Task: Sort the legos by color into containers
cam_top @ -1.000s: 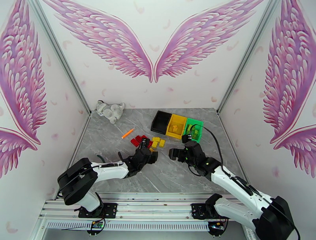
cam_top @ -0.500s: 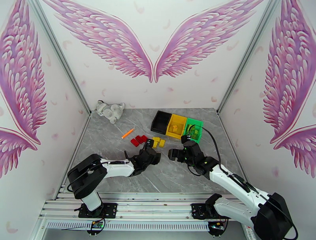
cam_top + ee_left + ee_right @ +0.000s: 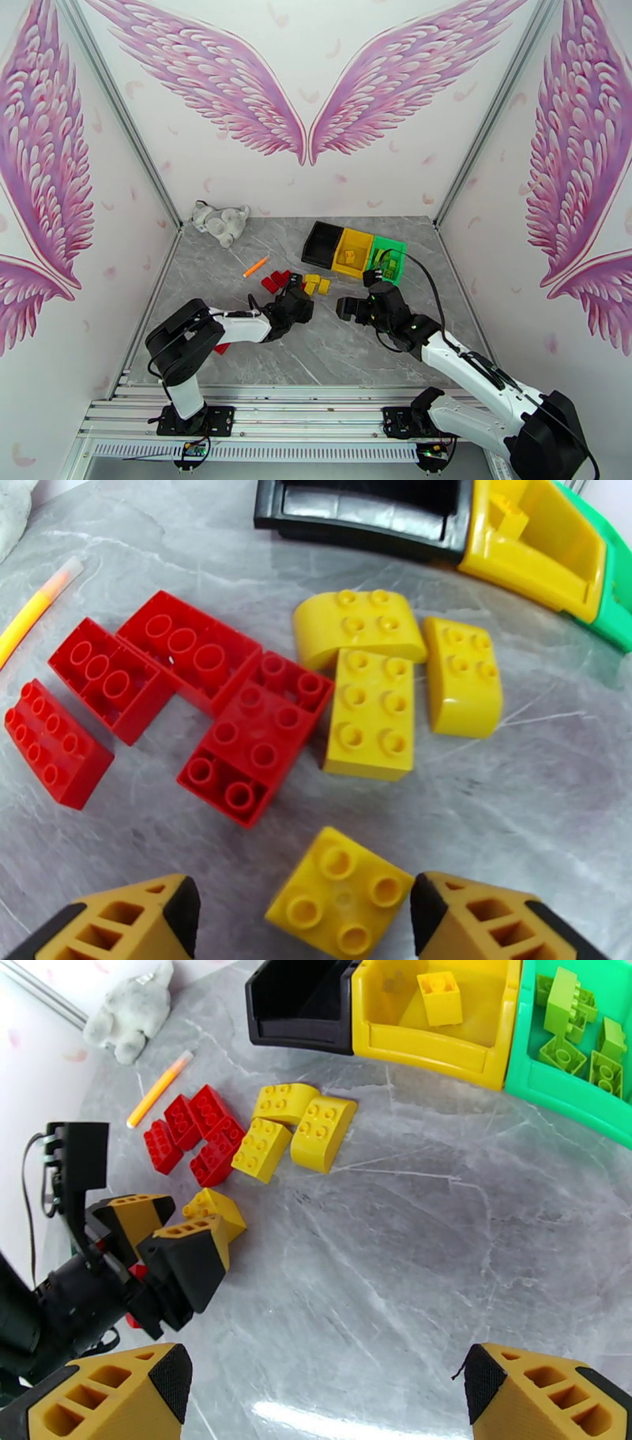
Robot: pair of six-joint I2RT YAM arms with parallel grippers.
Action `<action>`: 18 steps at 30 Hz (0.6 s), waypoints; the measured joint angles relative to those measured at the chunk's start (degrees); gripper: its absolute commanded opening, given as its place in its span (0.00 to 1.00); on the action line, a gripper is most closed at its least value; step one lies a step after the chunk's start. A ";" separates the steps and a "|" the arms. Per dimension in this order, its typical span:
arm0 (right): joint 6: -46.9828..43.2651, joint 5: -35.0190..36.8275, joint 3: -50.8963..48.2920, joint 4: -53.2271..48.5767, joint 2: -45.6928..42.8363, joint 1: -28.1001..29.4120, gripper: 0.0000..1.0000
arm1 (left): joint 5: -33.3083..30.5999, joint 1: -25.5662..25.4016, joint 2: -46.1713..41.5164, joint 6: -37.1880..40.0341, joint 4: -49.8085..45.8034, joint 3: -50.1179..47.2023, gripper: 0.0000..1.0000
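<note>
At twelve o'clock, the yellow bin point(image 3: 426, 1048) is holding one yellow brick point(image 3: 439, 997), the green bin point(image 3: 553, 1096) several green bricks point(image 3: 565, 1007). The left hand point(image 3: 304, 913) is straddling a loose yellow lego point(image 3: 340, 894), jaws apart; the right hand point(image 3: 320, 1386) is gaping empty.

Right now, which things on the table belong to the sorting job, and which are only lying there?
Belong to the job: red legos, yellow legos, green legos, black bin, yellow bin, green bin.
Only lying there: orange marker pen, plush cat.
</note>
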 measured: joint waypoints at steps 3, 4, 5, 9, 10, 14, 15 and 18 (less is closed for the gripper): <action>0.00 0.00 0.02 0.00 0.00 0.00 0.98 | 1.38 0.02 1.64 0.70 -0.33 1.62 0.62; 0.00 0.00 0.02 0.00 0.00 0.00 0.98 | 1.75 0.02 1.90 0.83 -0.31 2.01 0.61; 0.00 0.00 0.02 0.00 0.00 0.00 0.98 | 2.14 0.02 2.01 1.05 -0.24 2.16 0.58; 0.00 0.00 0.02 0.00 0.00 0.00 0.98 | 3.28 0.02 2.12 2.12 -0.31 2.60 0.47; 0.00 0.00 0.00 0.00 0.00 0.00 0.98 | 3.50 0.02 2.16 2.29 -0.31 2.73 0.45; 0.00 0.00 0.02 0.00 0.02 0.00 0.98 | 4.24 -0.02 2.16 2.47 -0.31 2.84 0.39; 0.00 0.00 0.02 0.00 0.02 -0.02 0.98 | 4.37 -0.02 2.16 2.43 -0.26 2.84 0.39; 0.00 0.00 0.00 0.00 0.02 0.00 0.98 | 4.48 -0.11 2.12 2.40 -0.26 2.84 0.37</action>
